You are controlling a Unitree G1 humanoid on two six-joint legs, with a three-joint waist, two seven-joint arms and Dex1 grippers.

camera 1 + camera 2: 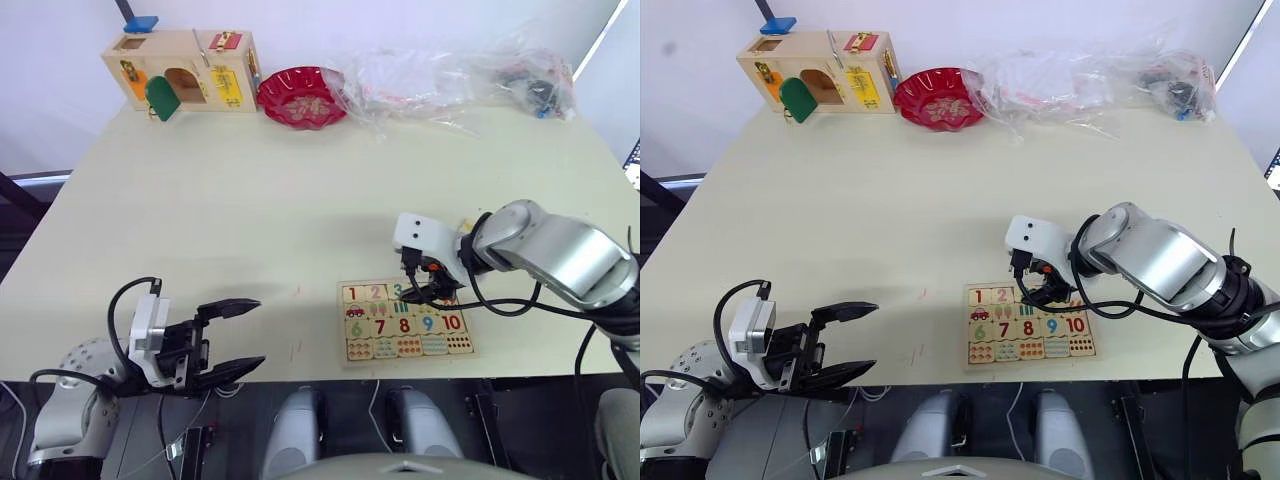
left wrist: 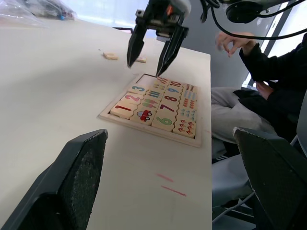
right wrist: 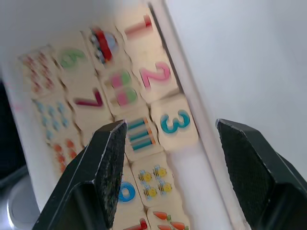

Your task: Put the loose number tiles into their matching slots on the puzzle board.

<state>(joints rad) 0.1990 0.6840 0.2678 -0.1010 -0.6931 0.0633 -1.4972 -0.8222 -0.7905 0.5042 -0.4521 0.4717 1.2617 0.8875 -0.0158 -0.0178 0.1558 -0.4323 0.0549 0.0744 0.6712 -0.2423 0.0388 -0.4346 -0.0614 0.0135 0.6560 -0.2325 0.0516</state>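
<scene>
Above the puzzle board (image 1: 405,322), your right hand (image 2: 148,53) hangs released, grasping nothing; tile 3 (image 3: 175,123) looks crooked and may jam.

A wooden latch box (image 1: 180,68), a red bowl (image 1: 302,96) and clear plastic bags (image 1: 450,80) are set along the desk's (image 1: 250,200) far edge

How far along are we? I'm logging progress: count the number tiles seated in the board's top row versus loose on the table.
Seated in the puzzle board top row: 3 (tile 1, tile 2, tile 3)
Loose tiles on the table: 2
Total: 5
</scene>
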